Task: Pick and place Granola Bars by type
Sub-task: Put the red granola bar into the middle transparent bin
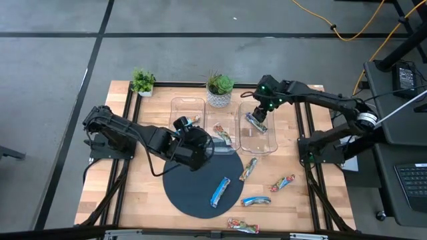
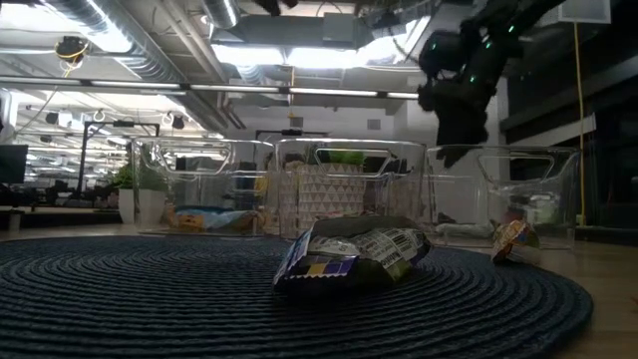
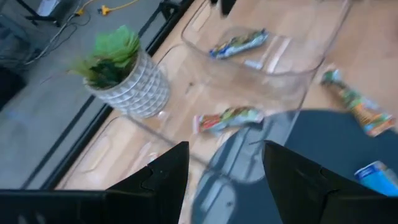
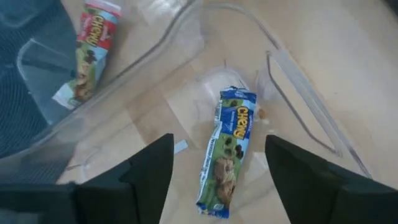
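Over the right bin (image 1: 259, 133), my right gripper (image 1: 256, 119) is hanging spread, gripping nothing.
Three bars are sitting binned; five are waiting outside.

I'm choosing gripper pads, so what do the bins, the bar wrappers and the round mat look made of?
Bin: clear, glossy hard plastic by its look; the wood shows through its walls.
Blue bar in it: thin shiny film wrapper, creased, crimped ends.
Round mat: dark woven cord or fibre, matte; ribbed rings show. Exact fibre unclear.
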